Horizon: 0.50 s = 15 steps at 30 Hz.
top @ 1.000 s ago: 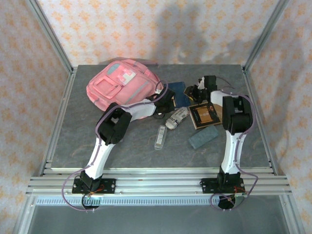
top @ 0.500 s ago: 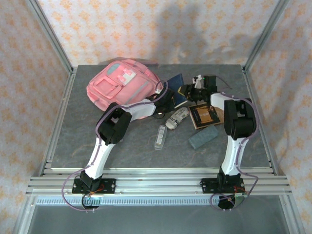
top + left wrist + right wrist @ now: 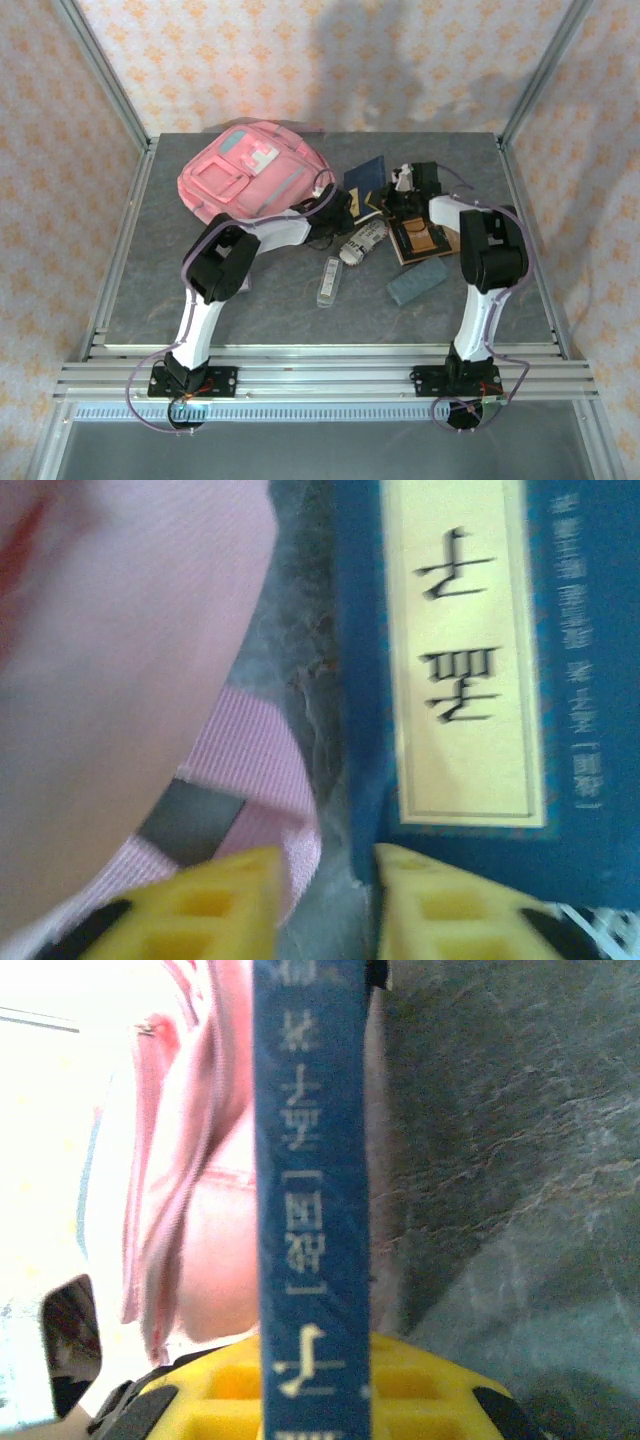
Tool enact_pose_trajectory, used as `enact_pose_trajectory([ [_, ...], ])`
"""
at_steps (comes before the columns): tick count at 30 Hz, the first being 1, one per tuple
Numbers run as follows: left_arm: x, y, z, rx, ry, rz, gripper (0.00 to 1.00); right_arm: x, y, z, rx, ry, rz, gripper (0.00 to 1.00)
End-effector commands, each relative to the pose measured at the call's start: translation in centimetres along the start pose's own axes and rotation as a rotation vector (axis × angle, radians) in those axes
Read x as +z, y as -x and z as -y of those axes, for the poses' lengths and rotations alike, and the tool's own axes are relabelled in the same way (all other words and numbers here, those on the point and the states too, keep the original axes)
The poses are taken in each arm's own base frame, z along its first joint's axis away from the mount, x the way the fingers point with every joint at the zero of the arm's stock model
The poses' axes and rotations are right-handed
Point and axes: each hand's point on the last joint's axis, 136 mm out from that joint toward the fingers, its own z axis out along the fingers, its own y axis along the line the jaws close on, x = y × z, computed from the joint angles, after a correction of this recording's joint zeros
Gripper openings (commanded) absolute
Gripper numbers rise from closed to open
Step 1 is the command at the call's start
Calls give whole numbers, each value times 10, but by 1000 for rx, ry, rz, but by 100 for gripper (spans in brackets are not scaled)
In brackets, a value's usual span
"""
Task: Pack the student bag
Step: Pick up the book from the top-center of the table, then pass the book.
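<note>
The student bag [image 3: 250, 170], pink with a light blue-and-white front patch, lies at the back left of the table. My right gripper [image 3: 315, 1380] is shut on a dark blue book [image 3: 312, 1160], held edge-on with its spine toward the camera. The pink bag [image 3: 190, 1160] lies just beyond it. From above, the blue book [image 3: 365, 178] stands tilted beside the bag's right edge. My left gripper [image 3: 345, 900] is open and low over the table. A pink bag strap [image 3: 250, 770] lies by its left finger, and the blue book's yellow-labelled cover [image 3: 470, 650] is to its right.
A white patterned roll [image 3: 362, 240], a clear tube [image 3: 329, 281], a brown book [image 3: 420, 238] and a grey-green block [image 3: 417, 282] lie on the grey table [image 3: 150, 290] right of centre. Metal frame posts stand at the back corners.
My right gripper has moved left toward the bag, tipping the blue book up on edge. The left arm's elbow has swung left while its gripper stays by the bag's right edge.
</note>
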Motion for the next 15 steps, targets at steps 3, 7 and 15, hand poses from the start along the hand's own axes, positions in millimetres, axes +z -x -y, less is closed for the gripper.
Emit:
enact_pose_trajectory([
  [3, -97, 45, 48, 19, -206, 158, 51, -55, 23, -78, -140, 85, 148, 0],
  [7, -147, 61, 48, -4, -333, 216, 62, -82, 13, -118, -176, 188, 164, 0],
  [15, -245, 89, 20, -66, -674, 368, 83, -96, -51, -189, -313, 374, -6, 0],
])
